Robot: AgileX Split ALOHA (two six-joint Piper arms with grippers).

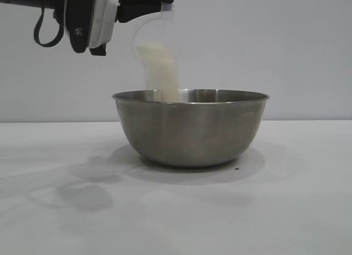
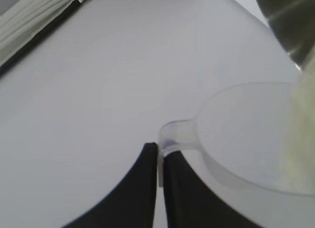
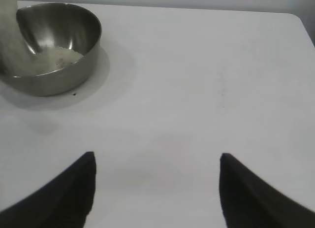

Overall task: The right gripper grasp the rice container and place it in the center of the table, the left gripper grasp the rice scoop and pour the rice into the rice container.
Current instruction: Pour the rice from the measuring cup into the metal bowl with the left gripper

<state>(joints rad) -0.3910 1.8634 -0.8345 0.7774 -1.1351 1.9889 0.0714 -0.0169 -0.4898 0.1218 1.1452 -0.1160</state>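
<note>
Overhead, left gripper point(image 2: 158, 161) clamped tight on rice scoop point(image 2: 246, 134) handle, tipped above rice container's point(image 1: 191, 128) near rim, rice point(image 1: 162, 73) falling straight in; right gripper point(image 3: 156, 188) parked well apart, jaws wide, empty.

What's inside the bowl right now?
Rice: a small pile on the bowl's floor, with more streaming in from the tilted scoop held by the left gripper. The falling stream hides part of the floor.
</note>
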